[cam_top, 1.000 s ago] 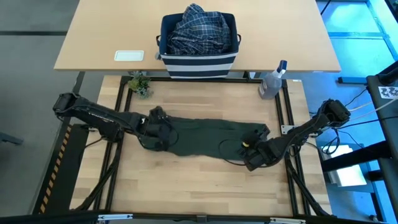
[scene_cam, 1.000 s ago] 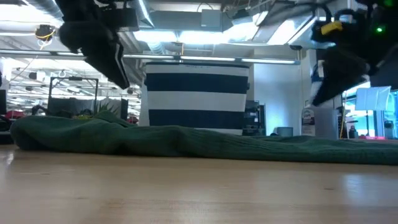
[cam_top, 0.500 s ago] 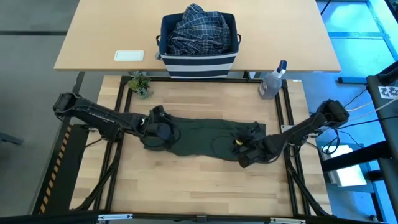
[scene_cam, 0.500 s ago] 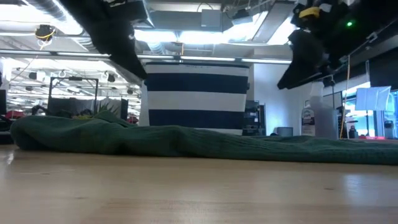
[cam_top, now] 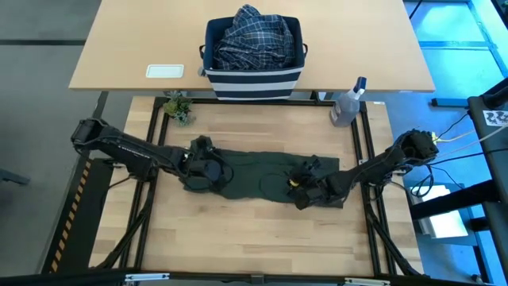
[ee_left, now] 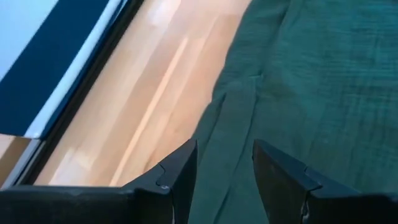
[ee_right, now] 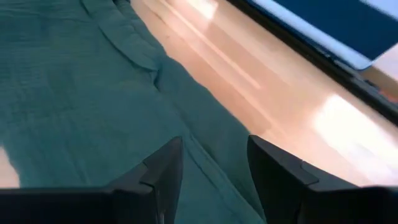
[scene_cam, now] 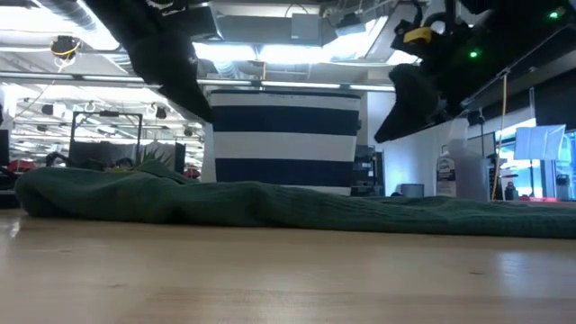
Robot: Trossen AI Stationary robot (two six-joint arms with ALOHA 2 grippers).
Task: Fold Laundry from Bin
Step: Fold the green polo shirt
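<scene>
The dark olive-green garment (cam_top: 258,176) lies spread flat across the middle of the table; it also shows in the low view (scene_cam: 270,205). My left gripper (cam_top: 208,168) hovers open above its left end (ee_left: 292,74). My right gripper (cam_top: 300,187) hovers open above its right part (ee_right: 68,106). In the low view both grippers stand clear above the cloth. The navy striped bin (cam_top: 254,75) stands on the far table with the blue-and-white plaid shirt (cam_top: 254,36) piled in it. The black garment is hidden.
A clear spray bottle (cam_top: 347,103) stands at the table's far right corner and a small plant (cam_top: 178,107) at the far left corner. A white flat object (cam_top: 165,71) lies on the far table. Bare wood shows along the near side (cam_top: 254,238).
My right gripper has moved toward the table's left edge, from over the garment's right end to farther in over the garment, staying raised. My left gripper has shifted a little toward the right over the garment's left end. The garment has lain still.
</scene>
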